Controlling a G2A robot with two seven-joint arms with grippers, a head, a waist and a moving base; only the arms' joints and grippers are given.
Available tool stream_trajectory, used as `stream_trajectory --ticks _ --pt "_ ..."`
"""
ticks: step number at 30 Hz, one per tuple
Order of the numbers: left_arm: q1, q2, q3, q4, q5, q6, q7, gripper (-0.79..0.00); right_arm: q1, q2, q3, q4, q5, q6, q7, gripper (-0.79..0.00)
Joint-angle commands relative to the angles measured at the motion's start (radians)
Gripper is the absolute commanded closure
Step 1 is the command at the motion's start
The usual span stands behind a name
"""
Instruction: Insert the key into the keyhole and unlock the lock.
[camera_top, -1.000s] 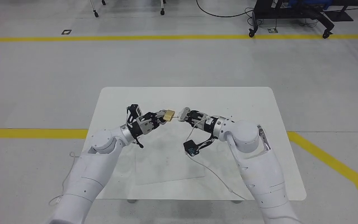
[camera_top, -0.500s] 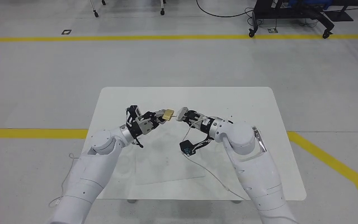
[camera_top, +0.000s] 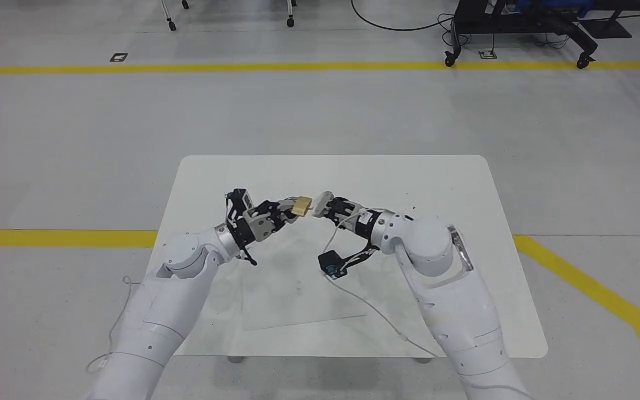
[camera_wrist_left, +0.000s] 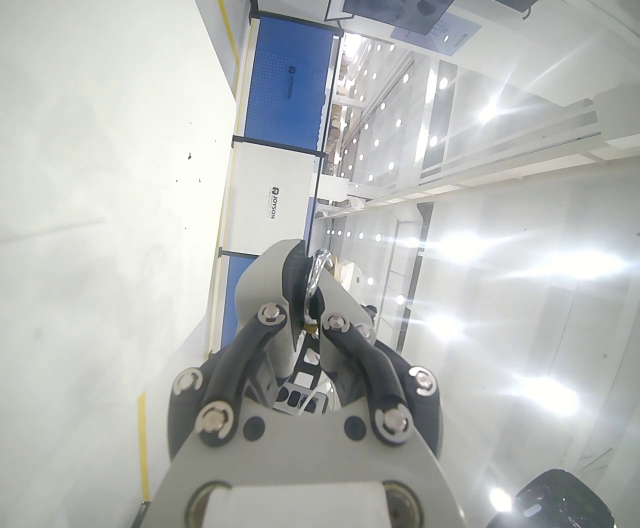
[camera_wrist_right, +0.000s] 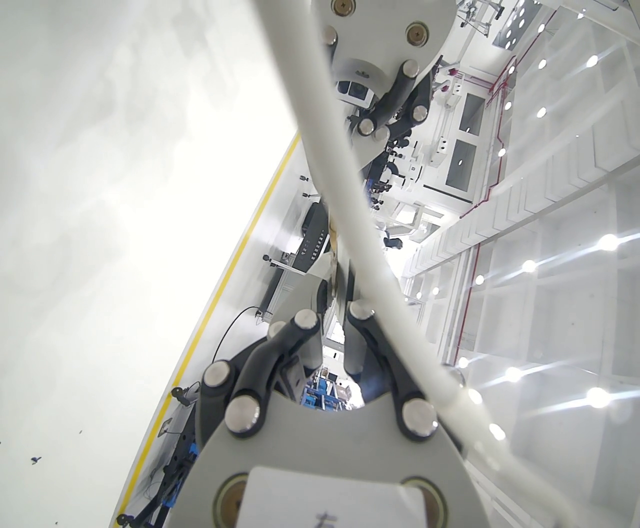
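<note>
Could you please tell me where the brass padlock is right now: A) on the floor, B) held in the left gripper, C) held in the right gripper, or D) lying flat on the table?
B: the left gripper is shut on the silver shackle of the padlock, whose brass body faces the right gripper.

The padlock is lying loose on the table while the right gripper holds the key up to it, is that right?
No. The padlock is not lying on the table: the left gripper is shut on its shackle and holds it up, as the left wrist view shows. The right gripper does hold the key up to it.
</note>
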Motion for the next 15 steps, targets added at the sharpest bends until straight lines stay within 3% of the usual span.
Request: stream_trajectory --ticks 1,15 --pt "0.001 0.000 0.000 -0.002 -0.004 0.004 -0.002 0.000 0.002 -0.001 -0.002 0.002 0.001 0.000 0.001 0.000" --pt "0.006 -0.003 0.001 -0.012 -0.034 0.054 0.023 0.000 0.000 -0.006 -0.003 0.002 0.010 -0.003 0.023 0.000"
